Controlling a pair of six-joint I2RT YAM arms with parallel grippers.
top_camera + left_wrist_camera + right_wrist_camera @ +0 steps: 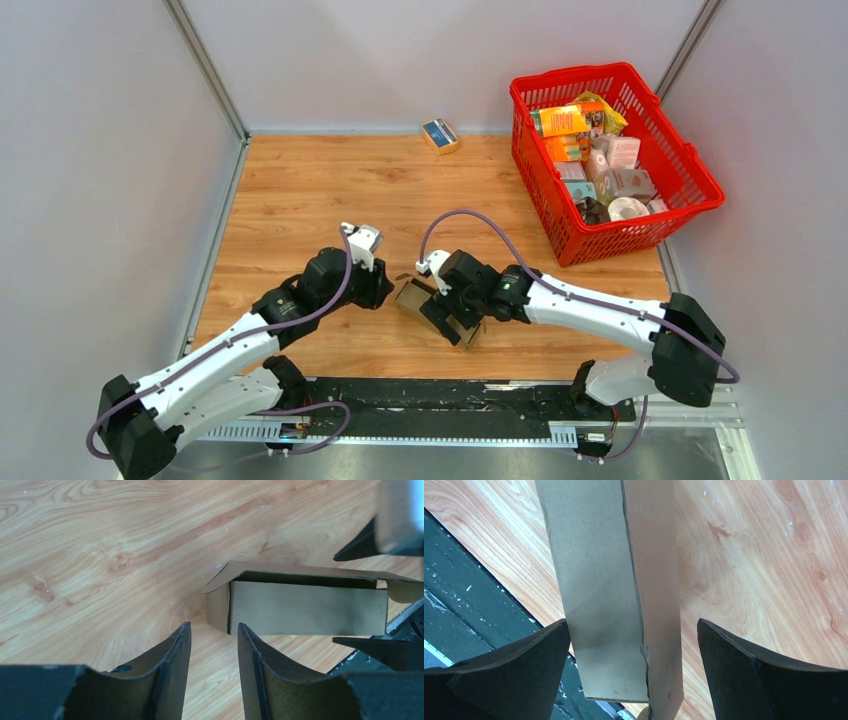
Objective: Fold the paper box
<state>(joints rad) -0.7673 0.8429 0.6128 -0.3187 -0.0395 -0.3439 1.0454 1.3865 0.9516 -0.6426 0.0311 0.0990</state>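
The paper box point(411, 296) is a plain brown cardboard piece, partly folded into a long shallow shape, on the wooden table near its front middle. In the left wrist view the box point(305, 607) lies just ahead and to the right, with a rounded flap at its left end. My left gripper point(214, 626) is slightly open and empty, just short of the box; in the top view it point(386, 291) is at the box's left. My right gripper point(632, 623) is open wide with the box point(594, 580) between its fingers; its left finger is next to the box's edge. In the top view it point(452, 322) straddles the box's right end.
A red basket point(690, 170) full of colourful packages stands at the back right. A small blue-and-tan box point(440, 135) lies at the table's far edge. A black rail point(450, 395) runs along the near edge, just in front of the paper box. Grey walls stand on both sides.
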